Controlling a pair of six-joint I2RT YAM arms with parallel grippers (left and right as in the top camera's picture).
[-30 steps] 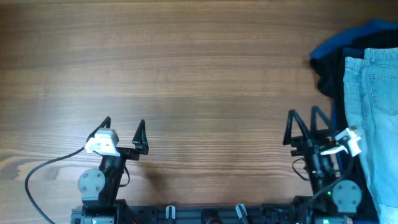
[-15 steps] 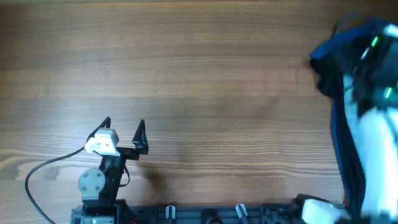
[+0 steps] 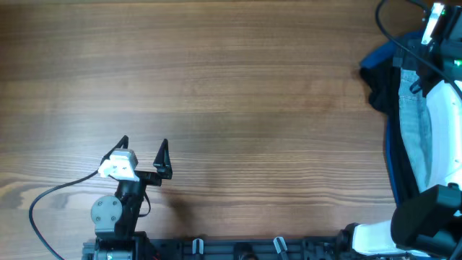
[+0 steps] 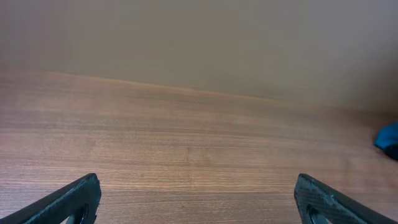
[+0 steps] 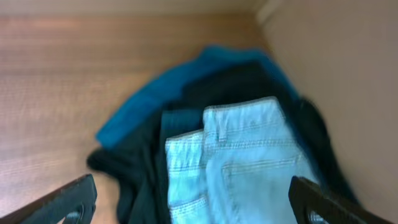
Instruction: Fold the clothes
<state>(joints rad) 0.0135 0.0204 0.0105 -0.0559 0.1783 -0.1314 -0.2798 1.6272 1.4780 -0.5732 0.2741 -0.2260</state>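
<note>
The pale blue denim shorts lie on top of a pile at the table's right edge, over a black garment and a bright blue garment. My right gripper is open and empty, above the shorts with a finger on either side of them. In the overhead view my right arm reaches over the pile and hides most of the shorts; the black garment and blue garment stick out to its left. My left gripper is open and empty over bare wood.
The wooden table stretches left of the pile. A black cable loops beside the left arm's base. The blue garment's edge shows far right in the left wrist view. A wall runs along the table's right side.
My right arm has moved from its place at the front edge and swung out over the clothes pile, now covering most of the shorts. The left arm has not moved.
</note>
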